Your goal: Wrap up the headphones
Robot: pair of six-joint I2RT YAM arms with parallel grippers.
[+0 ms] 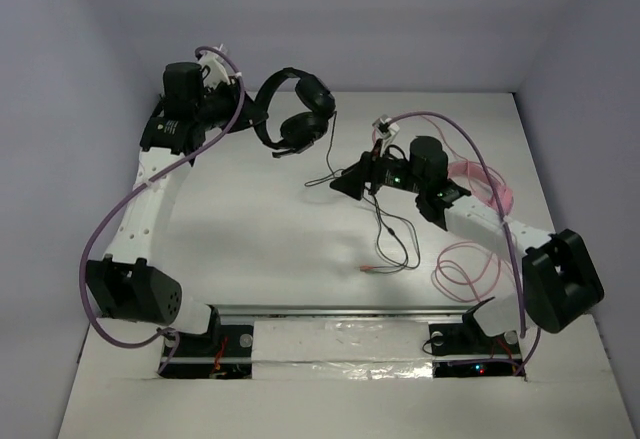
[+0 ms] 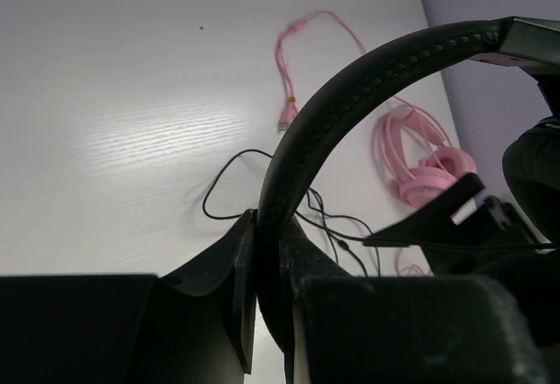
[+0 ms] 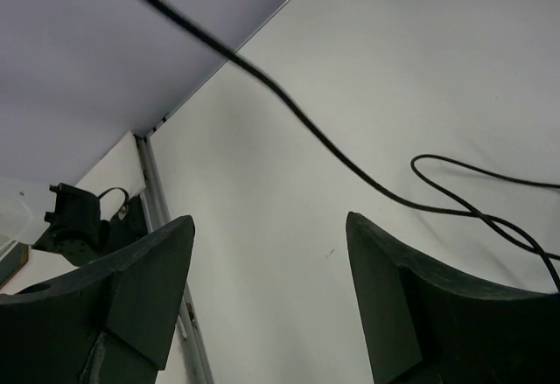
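Observation:
The black headphones (image 1: 297,111) are lifted off the table at the far left. My left gripper (image 1: 252,102) is shut on their padded headband (image 2: 350,95), which is pinched between the fingers (image 2: 302,261) in the left wrist view. The thin black cable (image 1: 385,234) hangs from the earcups and trails in loops over the table middle. My right gripper (image 1: 340,186) is open and empty well above the table beside the cable. In the right wrist view the cable (image 3: 297,117) crosses beyond the spread fingers (image 3: 394,279), not between them.
Pink headphones (image 2: 420,170) lie at the right, partly hidden by the right arm in the top view (image 1: 492,191). Their pink cable (image 1: 465,269) loops near the right arm's base and also runs toward the far side (image 2: 293,60). Grey walls enclose the table.

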